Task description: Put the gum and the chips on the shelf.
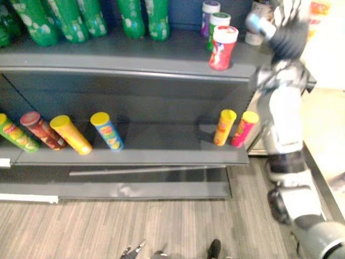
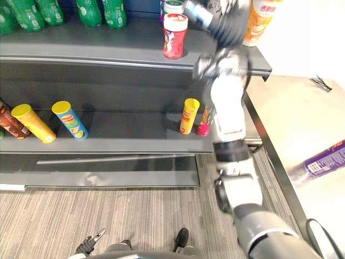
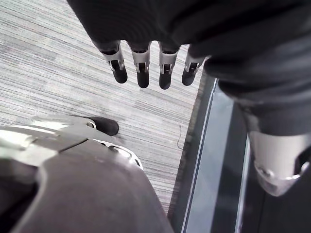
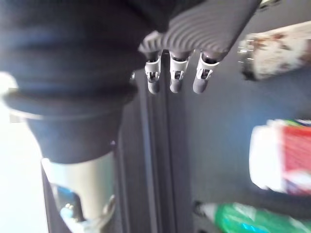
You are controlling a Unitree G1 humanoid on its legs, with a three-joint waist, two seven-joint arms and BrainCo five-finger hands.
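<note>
**A:** The red gum canister with the white lid (image 1: pixel 222 47) stands upright on the dark grey top shelf (image 1: pixel 135 58), close to its near edge, with smaller pots (image 1: pixel 218 22) just behind it.

**B:** The right hand (image 4: pixel 175 80) hovers just right of it, fingers loose and straight, nothing in them. So I'd call the gum done. The chips?

**A:** Far right, what looks like a purple chip tube (image 2: pixel 323 162) standing upright on the silvery table (image 2: pixel 291 113). Not shelved yet.

**B:** Then the trick is a clean exit. Lift that hand up and away to the right, because a knock would tip the canister off the edge.

**A:** Agreed. For the tube, I'd wrap round its middle, since it will probably tip over if nudged.

**B:** Where to put it?

**A:** On the lower shelf (image 1: pixel 161 148), in the bare stretch left of the yellow can (image 1: pixel 224 127) and the pink can (image 1: pixel 244 128).

**B:** And the left hand (image 3: pixel 142 73)?

**A:** It hangs low over the grey striped floor (image 3: pixel 58 73), fingers straight and empty.
</note>
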